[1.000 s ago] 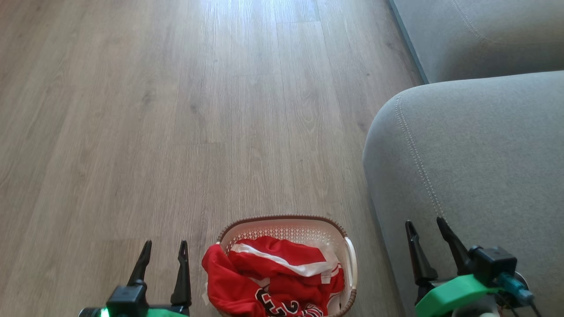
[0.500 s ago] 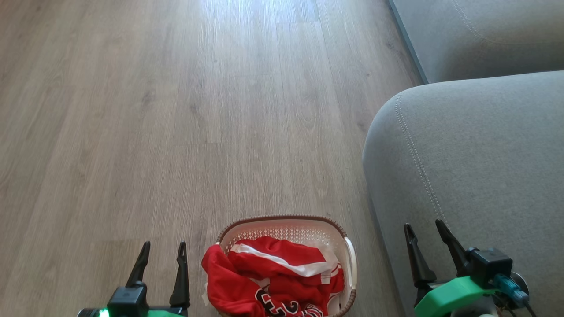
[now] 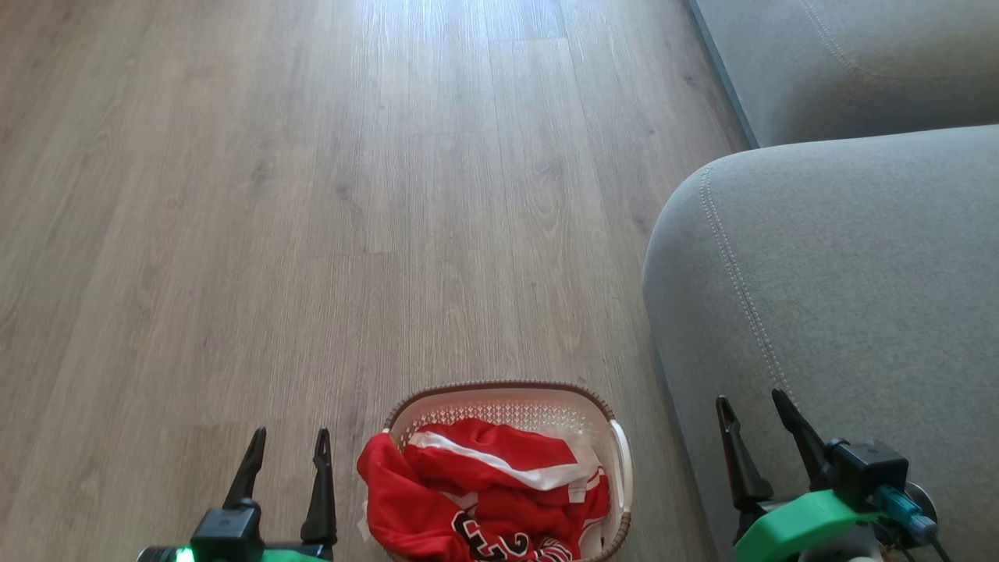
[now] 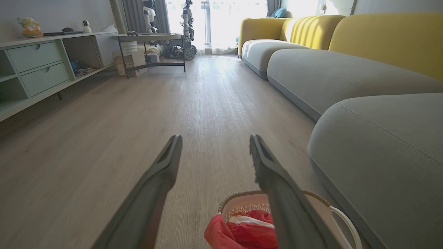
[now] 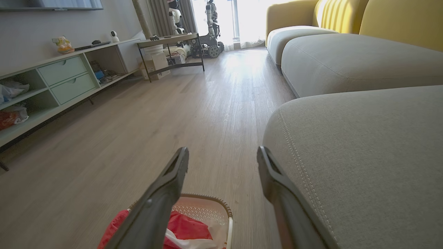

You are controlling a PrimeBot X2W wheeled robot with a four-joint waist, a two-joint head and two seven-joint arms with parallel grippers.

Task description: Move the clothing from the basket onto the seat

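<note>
A: What does the head view show?

B: A white basket [image 3: 499, 385] with a brown rim stands on the wooden floor [image 3: 312, 195] at the bottom centre of the frame. The red clothing [image 3: 484, 484] lies bunched inside it, with a white stripe and black numerals showing. One red fold hangs over the basket's left rim. The grey seat [image 3: 843, 273] takes up the right side, just beside the basket.

A: And the hands?

B: The left hand [image 3: 290, 431] is at the lower left, seen against bare floor beside the basket, its fingers apart and holding nothing. The right hand [image 3: 749, 396] is at the lower right, seen against the seat cushion, fingers apart and empty too.

A: The left wrist view?

B: Two dark fingers rise from the bottom edge, spread wide, with nothing between them. The basket and clothing sit at the bottom, right of centre, partly behind one finger. The seat runs up the right side, with yellow back cushions [image 4: 380, 38] above it. A pale green sideboard [image 4: 38, 69] stands at the upper left.

A: The right wrist view?

B: Two spread fingers here as well, nothing held. The basket and clothing are at the bottom, left of centre, partly behind one finger. The seat lies at the right.
</note>
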